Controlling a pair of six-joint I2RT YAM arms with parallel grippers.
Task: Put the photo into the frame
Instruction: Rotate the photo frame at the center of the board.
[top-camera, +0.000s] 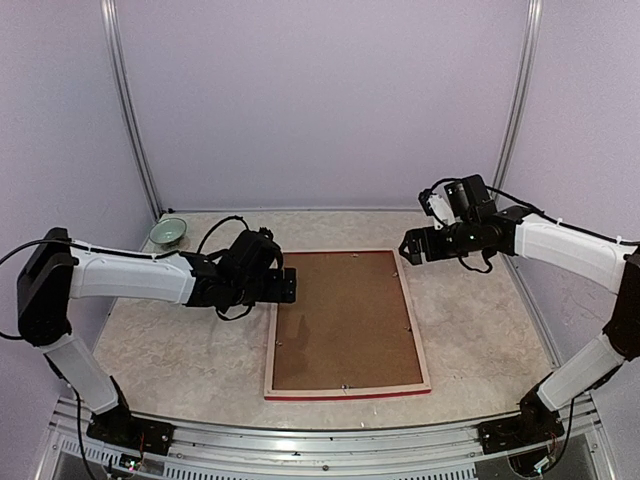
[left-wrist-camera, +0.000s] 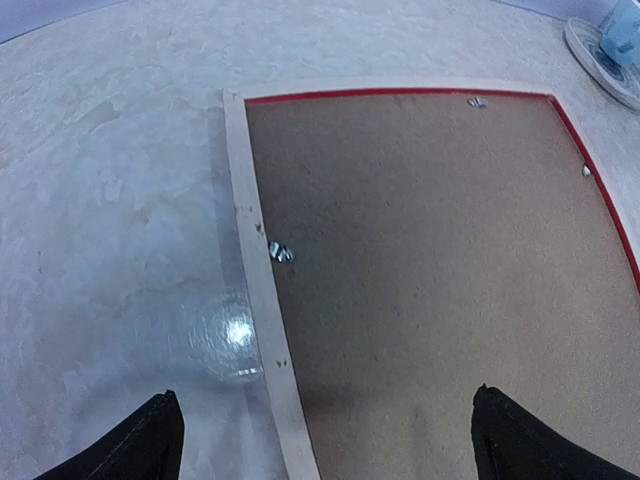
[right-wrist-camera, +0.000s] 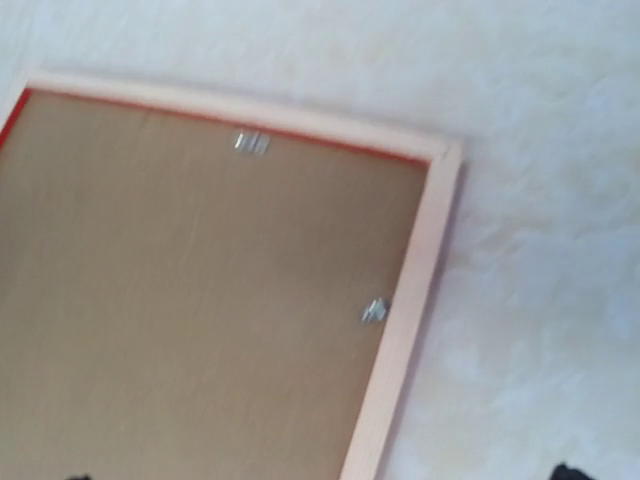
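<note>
Pale mottled bench (top-camera: 170, 345), glossy enough to show a bright glare spot in the left wrist view, with a small green bowl (top-camera: 168, 232) upright near its far left corner. Flat at mid-bench, a plain brown backing board (top-camera: 345, 320), small silver tabs (left-wrist-camera: 281, 252) at its edges. Behind, lilac walls (top-camera: 320, 100) and two slanted metal posts (top-camera: 130, 110); along the near edge, a ribbed metal rail (top-camera: 330, 440).

One frame (top-camera: 269, 362), with one brown backing board (top-camera: 345, 320) inside it. Small metal clips (left-wrist-camera: 280, 252) sit along the frame's inner edge: three show in the left wrist view, and the full number cannot be told. One green bowl (top-camera: 168, 232) stands beyond the frame's far left corner. Two arms — the left arm (top-camera: 130, 275) and the right arm (top-camera: 570, 245) — one on either side of the frame.
</note>
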